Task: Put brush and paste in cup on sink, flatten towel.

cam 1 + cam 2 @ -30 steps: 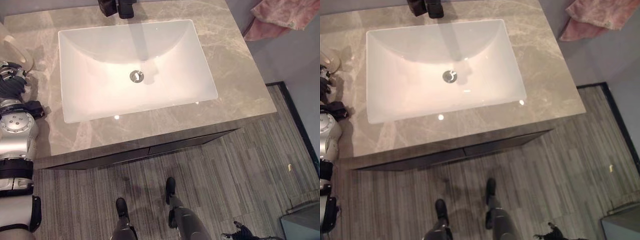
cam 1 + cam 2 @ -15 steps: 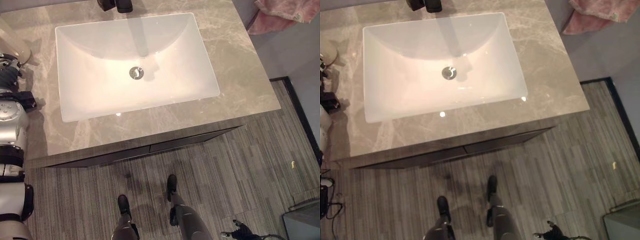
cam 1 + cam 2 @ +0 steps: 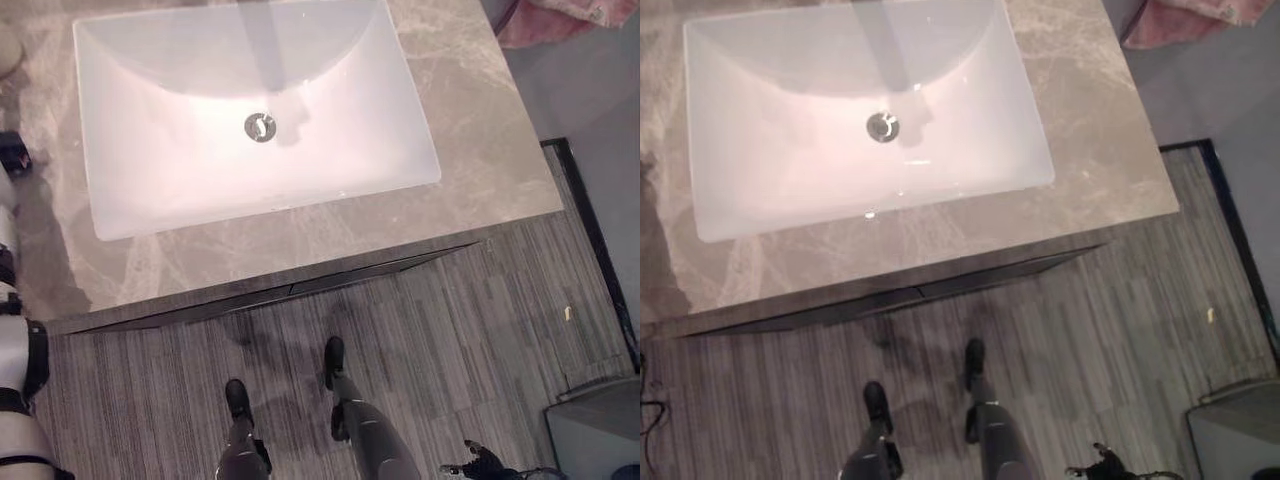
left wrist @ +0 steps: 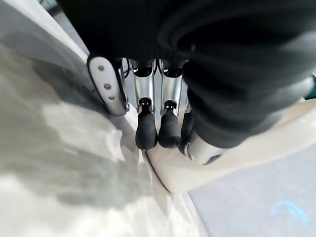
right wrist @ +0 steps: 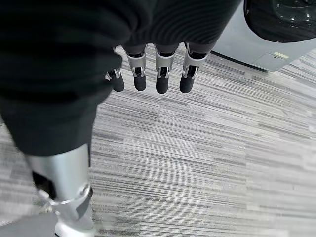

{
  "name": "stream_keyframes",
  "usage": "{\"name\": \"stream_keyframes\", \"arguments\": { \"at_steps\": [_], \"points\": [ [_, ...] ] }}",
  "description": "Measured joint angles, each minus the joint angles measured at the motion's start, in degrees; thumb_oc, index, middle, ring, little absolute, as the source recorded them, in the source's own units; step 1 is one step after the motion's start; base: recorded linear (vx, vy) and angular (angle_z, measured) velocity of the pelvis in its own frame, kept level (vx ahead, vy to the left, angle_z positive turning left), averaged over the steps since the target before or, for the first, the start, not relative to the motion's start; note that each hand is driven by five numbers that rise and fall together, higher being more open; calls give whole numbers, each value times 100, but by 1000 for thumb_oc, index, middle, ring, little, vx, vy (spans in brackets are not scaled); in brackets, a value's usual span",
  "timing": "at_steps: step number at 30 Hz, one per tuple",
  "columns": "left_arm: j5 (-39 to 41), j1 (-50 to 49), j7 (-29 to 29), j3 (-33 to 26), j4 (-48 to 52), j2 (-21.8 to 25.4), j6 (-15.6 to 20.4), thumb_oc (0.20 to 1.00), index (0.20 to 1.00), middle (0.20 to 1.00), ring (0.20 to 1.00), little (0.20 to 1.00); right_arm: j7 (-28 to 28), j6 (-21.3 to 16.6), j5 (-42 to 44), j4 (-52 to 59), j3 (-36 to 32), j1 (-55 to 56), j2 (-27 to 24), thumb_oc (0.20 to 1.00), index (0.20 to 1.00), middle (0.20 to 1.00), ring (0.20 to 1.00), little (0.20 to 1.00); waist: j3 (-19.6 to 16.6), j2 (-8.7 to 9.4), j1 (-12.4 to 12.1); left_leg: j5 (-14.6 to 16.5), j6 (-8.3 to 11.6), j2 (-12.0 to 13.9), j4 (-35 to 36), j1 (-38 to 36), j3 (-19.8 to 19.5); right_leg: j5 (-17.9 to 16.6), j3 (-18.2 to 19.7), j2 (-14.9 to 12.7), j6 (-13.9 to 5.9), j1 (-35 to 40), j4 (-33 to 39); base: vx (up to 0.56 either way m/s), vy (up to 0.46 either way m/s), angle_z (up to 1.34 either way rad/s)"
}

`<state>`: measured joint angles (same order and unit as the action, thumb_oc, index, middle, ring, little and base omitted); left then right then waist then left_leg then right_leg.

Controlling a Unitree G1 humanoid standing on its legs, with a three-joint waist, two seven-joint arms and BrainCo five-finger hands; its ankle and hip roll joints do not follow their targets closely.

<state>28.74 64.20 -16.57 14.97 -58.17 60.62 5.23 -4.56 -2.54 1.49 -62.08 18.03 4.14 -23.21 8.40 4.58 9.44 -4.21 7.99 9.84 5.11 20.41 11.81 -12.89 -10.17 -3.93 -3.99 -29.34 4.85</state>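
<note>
**Left hand at the cup, right hand hanging loose over the floor**

The white sink (image 3: pixel 150 180) is set into a mottled grey stone counter (image 3: pixel 480 120), with a round metal drain (image 3: pixel 260 127) near the middle of the basin. A dark cabinet front (image 3: pixel 300 287) runs under the counter's near edge. The striped grey floor (image 3: pixel 480 330) lies nearer still.

The cup (image 4: pixel 207 168), cream-coloured and smooth, stands at the far left of the counter. The left wrist view shows it from close up, just past the left hand (image 4: pixel 148 98). That hand's fingers (image 4: pixel 169 133) are curled nearly shut, side by side, and their dark tips lie at the cup's curved edge. The thumb (image 4: pixel 106 84) stands apart from them on the other side. Whether the tips actually touch the cup cannot be told.

The towel (image 3: pixel 560 15), pink and bunched, lies beyond the counter's far right corner, apart from the sink.

The right hand (image 5: pixel 158 74) hangs low at the near right, over the floor. Its fingers (image 5: pixel 139 81) are relaxed and straight in a row, and it holds nothing. A dark grey box (image 3: pixel 590 430) stands on the floor just right of it.
</note>
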Motion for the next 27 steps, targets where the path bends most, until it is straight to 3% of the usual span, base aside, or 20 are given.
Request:
{"name": "stream_keyframes", "arguments": {
  "at_steps": [11, 15, 22, 27],
  "points": [
    [3, 324, -14, 13, -146, 27, 24, 200, 200, 200, 200, 200, 1, -20, 114, -10, 23, -7, 11, 1000, 1000, 1000, 1000, 1000, -11, 42, 67, 10, -7, -12, -1, 88, 18, -11, 38, -3, -15, -95, -2, 20, 8, 0],
    [7, 183, -61, -33, -71, -18, 45, 200, 200, 200, 200, 200, -21, -25, 124, 10, 21, -45, 15, 1000, 1000, 1000, 1000, 1000, -77, 136, 65, 14, -15, -22, -4, -17, 102, -51, 125, 7, 0, -52, -3, -37, 6, -8],
    [-64, -1279, -77, -326, 869, -381, -36, 200, 200, 200, 200, 200, -9, -11, 102, -5, -2, -33, 19, 1000, 1000, 1000, 1000, 1000, -193, 192, 43, 119, -63, -51, 2, -739, 161, 1, 209, -15, -46, 624, -1, 61, 19, -6],
    [-72, -3331, -64, -1111, 2297, -818, -60, 200, 200, 200, 200, 200, 56, 55, -10, -237, -535, 64, 43, 1000, 1000, 1000, 1000, 1000, -231, 135, -140, 221, -73, -27, 27, -1480, 183, 169, 218, -22, -62, 1355, 2, 59, 38, -3]
  ]
}}
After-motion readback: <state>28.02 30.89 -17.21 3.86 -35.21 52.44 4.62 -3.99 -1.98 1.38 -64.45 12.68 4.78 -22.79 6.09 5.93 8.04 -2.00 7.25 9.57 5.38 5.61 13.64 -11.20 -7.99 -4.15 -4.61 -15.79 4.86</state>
